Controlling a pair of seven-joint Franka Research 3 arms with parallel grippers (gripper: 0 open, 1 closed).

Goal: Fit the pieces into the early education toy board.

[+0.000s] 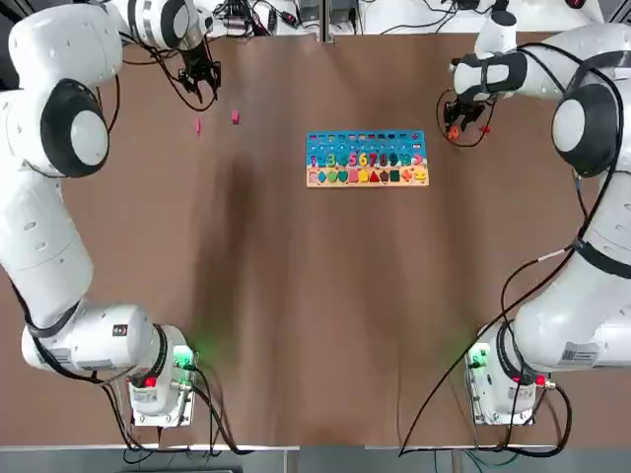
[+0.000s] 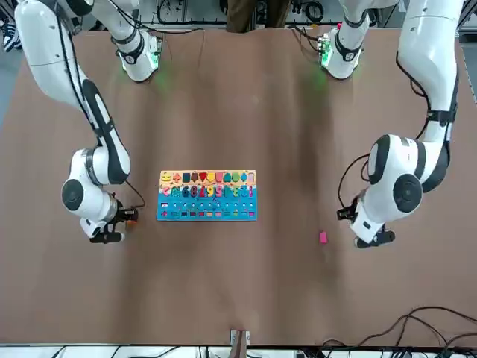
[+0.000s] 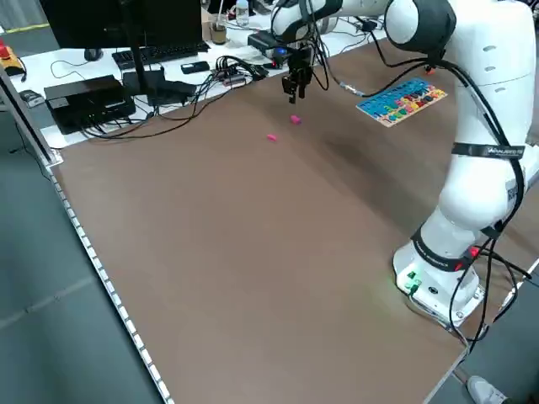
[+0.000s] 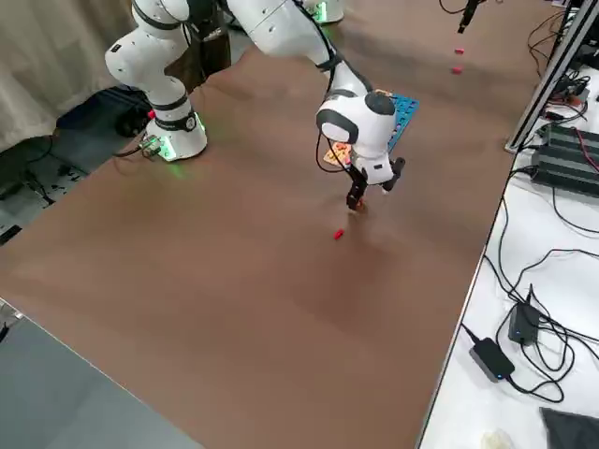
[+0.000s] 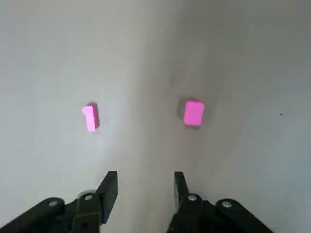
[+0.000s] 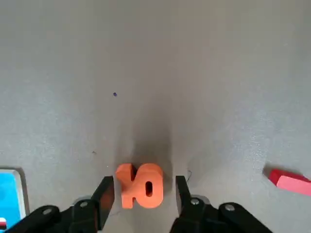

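Pieces lie in two small groups on the brown tabletop, well apart from each other, with the early education toy board flat between them toward the far edge. That board carries a blue upper part lined with colourful numerals and a tan lower strip filled with coloured shapes; which slots stand vacant cannot be told. Toward the robot's left, the two pink pieces rest bare on the tabletop: a narrow pink piece and a squarer pink piece, near one another. The left hand hangs above the tabletop just short of this pair, its fingers apart and nothing between them. Toward the robot's right, the right hand is down at the tabletop with its fingers apart on either side of the orange "10" piece, a sliver of gap visible on each side. The red piece lies near it, off to one side. The right wrist view alone makes the "10" readable and catches a blue corner of the board; the top view gives only an orange speck under that hand. The right side view shows the red piece alone on the tabletop beside the hand, and the front view shows just one pink piece.
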